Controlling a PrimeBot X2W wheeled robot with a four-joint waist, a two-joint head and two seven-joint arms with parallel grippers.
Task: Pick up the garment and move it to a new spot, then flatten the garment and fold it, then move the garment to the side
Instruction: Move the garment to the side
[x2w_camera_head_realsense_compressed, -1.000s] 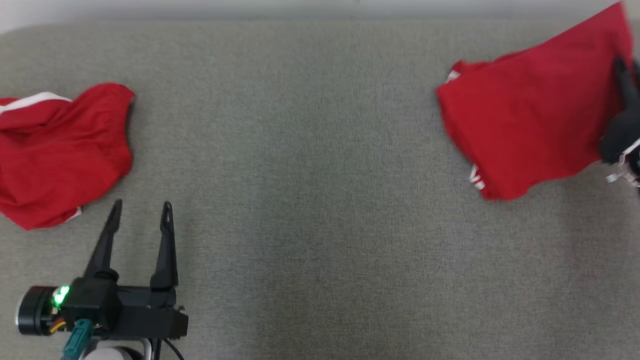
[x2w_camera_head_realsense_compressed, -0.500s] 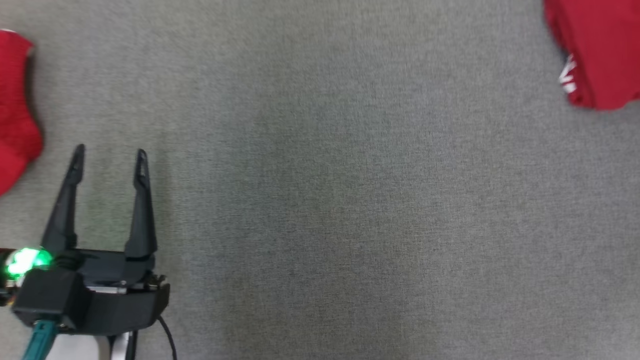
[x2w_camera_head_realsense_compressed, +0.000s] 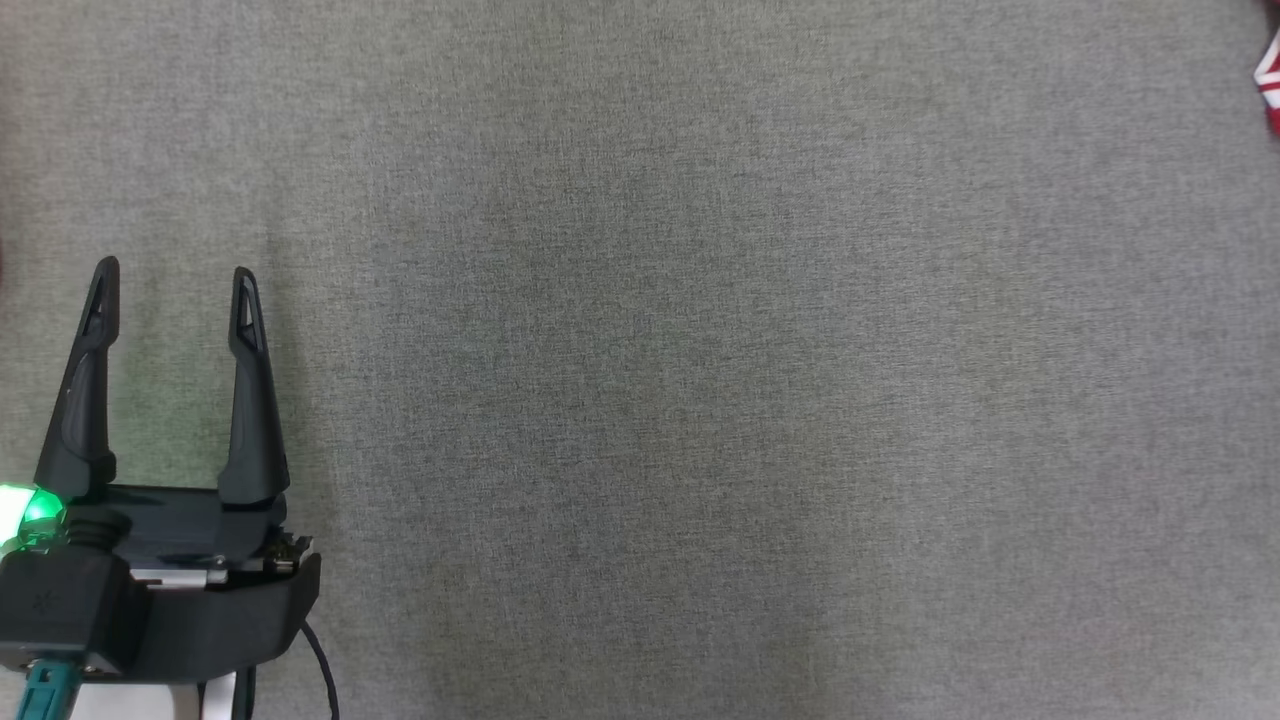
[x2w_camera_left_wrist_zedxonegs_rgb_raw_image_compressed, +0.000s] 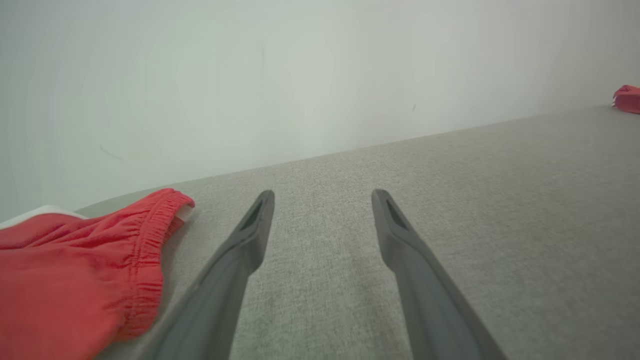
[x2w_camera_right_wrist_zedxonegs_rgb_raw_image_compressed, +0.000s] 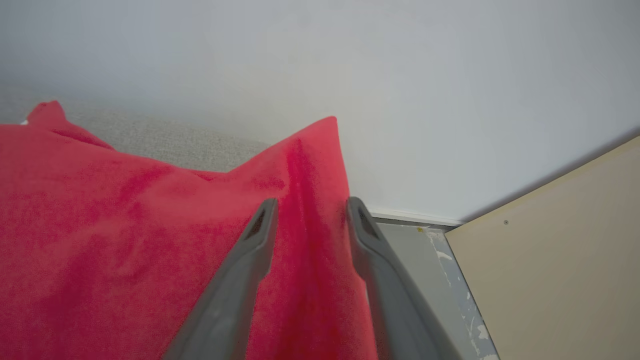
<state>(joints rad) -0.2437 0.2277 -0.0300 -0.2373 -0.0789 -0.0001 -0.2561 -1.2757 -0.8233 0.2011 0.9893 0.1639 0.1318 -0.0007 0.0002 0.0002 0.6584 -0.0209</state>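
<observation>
The red fabric garment (x2w_camera_right_wrist_zedxonegs_rgb_raw_image_compressed: 125, 240) lies at the grey cloth surface's (x2w_camera_head_realsense_compressed: 640, 360) right edge, a ridge of it between the right gripper's (x2w_camera_right_wrist_zedxonegs_rgb_raw_image_compressed: 308, 206) parted fingers up close, a mere sliver from the head view, where the left gripper (x2w_camera_head_realsense_compressed: 174, 270) gapes empty.

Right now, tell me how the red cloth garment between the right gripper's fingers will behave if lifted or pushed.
Likely floppy: the red cloth garment stands in a soft ridge between the right gripper's fingers and would probably drape. Probably light for its size, since it looks thin. Pushed, it would likely bunch rather than slide on the grey woven surface.
</observation>
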